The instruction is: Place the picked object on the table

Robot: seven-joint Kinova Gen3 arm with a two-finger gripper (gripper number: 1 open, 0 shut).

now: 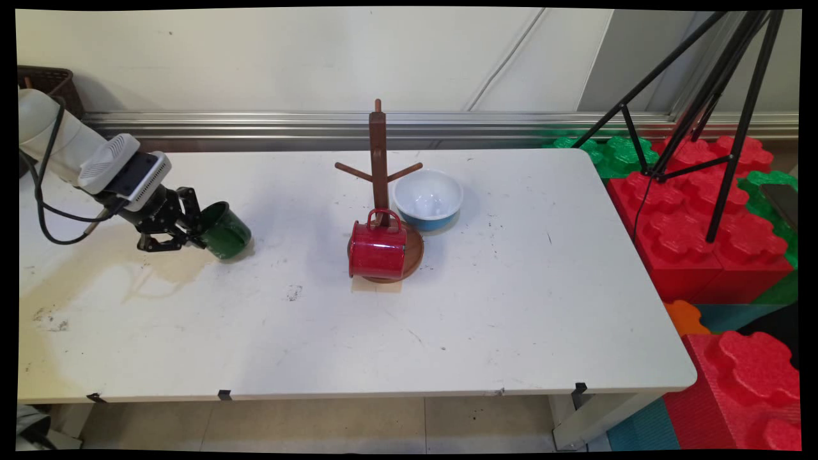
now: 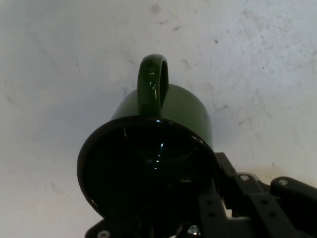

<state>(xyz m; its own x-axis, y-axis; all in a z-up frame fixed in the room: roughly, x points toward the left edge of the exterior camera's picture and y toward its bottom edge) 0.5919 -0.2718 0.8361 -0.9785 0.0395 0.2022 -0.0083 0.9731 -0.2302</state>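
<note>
Near the table's [image 1: 447, 332] left edge, the gripper [image 1: 195, 231] is pinching the green mug's [image 1: 225, 230] rim; the grip should be kept firm and the tilted mug steady.

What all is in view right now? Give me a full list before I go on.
green mug: 1, dark green, left part of the table, tipped on its side, gripped at the rim
red mug: 1, red, table centre, hanging sideways by its handle on the rack
mug rack: 1, brown wood, table centre, upright, side pegs bare
bowl: 1, white inside and blue outside, just right of the rack
table: 1, white, scuffed
foam blocks: several, red, green, orange and blue, right of the table
tripod: 1, black, on the blocks, upper right
basket: 1, dark, far left by the wall
pincer: 1, black, shut on the green mug's rim
</note>
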